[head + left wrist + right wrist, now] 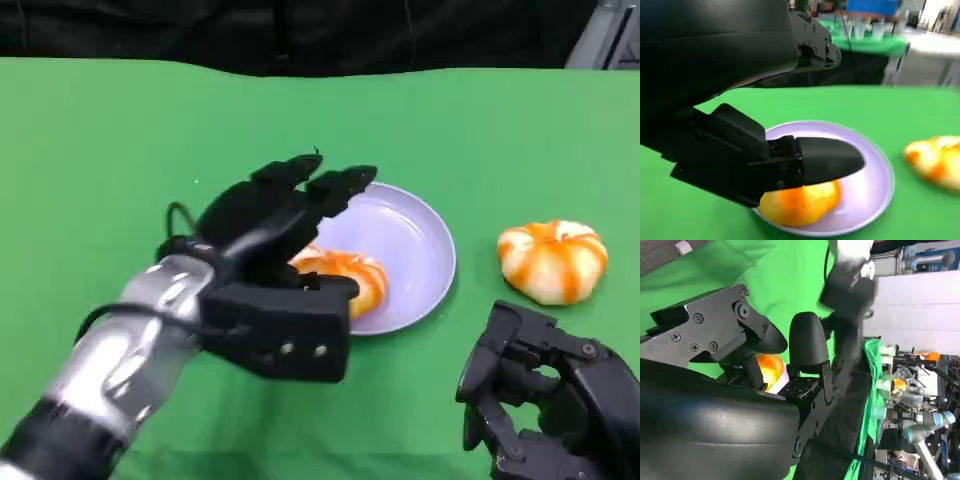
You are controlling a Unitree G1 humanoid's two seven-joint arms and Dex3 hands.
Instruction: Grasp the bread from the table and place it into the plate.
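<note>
While no writing is legible, bread (345, 278) lies in the plate (420, 250).

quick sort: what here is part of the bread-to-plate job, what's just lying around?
Job:
- orange-striped bread roll lying on the near rim of the plate, under the left hand
- round lavender plate
- left hand, over that roll; it does not grip it

Lying about:
- second orange-striped bread roll on the green table, beyond the right hand

Silver forearm (120, 365), black cable; black screwed left robot hand (275, 270).
</note>
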